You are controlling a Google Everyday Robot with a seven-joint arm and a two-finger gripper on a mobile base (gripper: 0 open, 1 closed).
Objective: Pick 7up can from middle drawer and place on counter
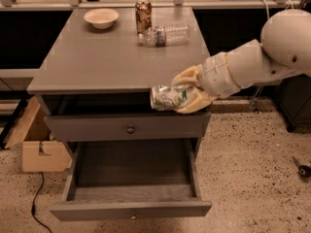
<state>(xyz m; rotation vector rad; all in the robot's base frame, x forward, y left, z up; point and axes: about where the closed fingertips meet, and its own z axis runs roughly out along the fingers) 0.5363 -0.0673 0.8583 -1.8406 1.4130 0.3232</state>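
Observation:
My gripper [187, 92] is shut on the 7up can [168, 97], a dented green and silver-white can held on its side. The can hangs in the air just in front of the counter's front edge, at the right half, level with that edge. The counter [112, 57] is the flat grey top of the cabinet. The middle drawer [131, 176] is pulled out below, and its grey floor shows nothing on it. My white arm [252, 62] reaches in from the right.
On the far part of the counter stand a pale bowl [101, 18], a brown-copper can [143, 15] and a clear plastic bottle [164, 35] lying on its side. A drawer front with a round knob [129, 128] sits above the wide-open one. A cardboard box [36, 142] stands left.

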